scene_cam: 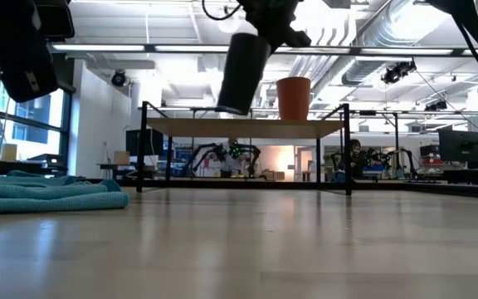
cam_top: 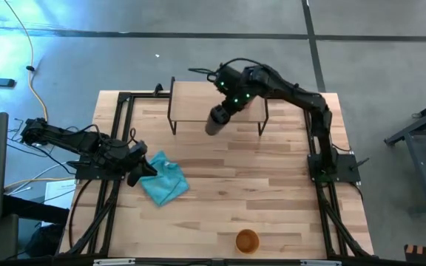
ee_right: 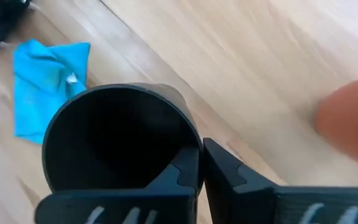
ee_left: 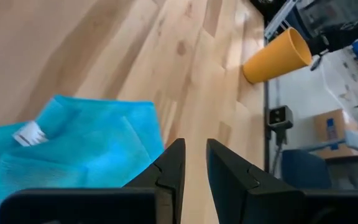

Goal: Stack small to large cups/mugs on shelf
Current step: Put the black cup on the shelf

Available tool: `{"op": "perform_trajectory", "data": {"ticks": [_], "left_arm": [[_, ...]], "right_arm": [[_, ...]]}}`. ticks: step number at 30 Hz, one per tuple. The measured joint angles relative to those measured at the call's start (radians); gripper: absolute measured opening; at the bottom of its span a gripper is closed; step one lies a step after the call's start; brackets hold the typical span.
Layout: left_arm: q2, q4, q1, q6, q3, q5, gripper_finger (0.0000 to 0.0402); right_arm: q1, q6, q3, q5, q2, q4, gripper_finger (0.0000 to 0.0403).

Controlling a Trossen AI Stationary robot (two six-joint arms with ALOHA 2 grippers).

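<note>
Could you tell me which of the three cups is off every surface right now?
The black cup, held in the right gripper at the shelf's front edge; the red cup stands on the shelf, the orange cup on the table.

Black cup (cam_top: pixel 216 120) in dark right gripper (ee_right: pixel 197 163); red-orange cup (scene_cam: pixel 294 98) on light-wood shelf (cam_top: pixel 198 103) with thin black legs. Yellow-orange cup (cam_top: pixel 247 241) at 6 o'clock on pale striped-plank wooden table (cam_top: pixel 272 185), bright light-blue cloth (cam_top: pixel 163 179) with small white tag at 9 o'clock. Both arms black, green lights on right wrist, black frame rails along table edges, grey floor.
</note>
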Motion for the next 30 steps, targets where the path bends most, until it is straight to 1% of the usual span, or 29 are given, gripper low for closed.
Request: {"op": "perform_trajectory", "data": {"ticks": [5,9,12,16,19,23,27,30], "left_arm": [[0.005,0.0,0.0,0.029,0.0,-0.064,0.0056],[0.015,0.0,0.0,0.06,0.0,-0.081,0.0056],[0.029,0.0,0.0,0.094,0.0,-0.092,0.0056],[0.046,0.005,0.0,0.088,0.0,-0.095,0.0056],[0.063,0.022,0.0,0.088,0.0,-0.112,0.0056],[0.086,0.092,0.0,0.054,0.0,-0.159,0.0056],[0.119,0.171,0.0,0.049,0.0,-0.201,0.0056],[0.146,0.202,0.0,0.03,0.0,-0.209,0.0056]], "right_arm": [[-0.061,-0.002,0.0,0.008,-0.004,0.047,0.0],[-0.085,-0.008,0.0,0.0,-0.004,0.065,0.0],[-0.106,-0.024,0.0,0.004,-0.004,0.11,0.0],[-0.138,-0.061,0.0,-0.004,-0.004,0.191,0.0],[-0.169,-0.081,0.0,-0.024,-0.007,0.205,0.0],[-0.203,-0.136,0.001,-0.061,-0.018,0.186,0.0],[-0.23,-0.172,0.001,-0.06,-0.03,0.171,0.0],[-0.242,-0.198,0.001,-0.06,-0.031,0.168,0.0]]}}
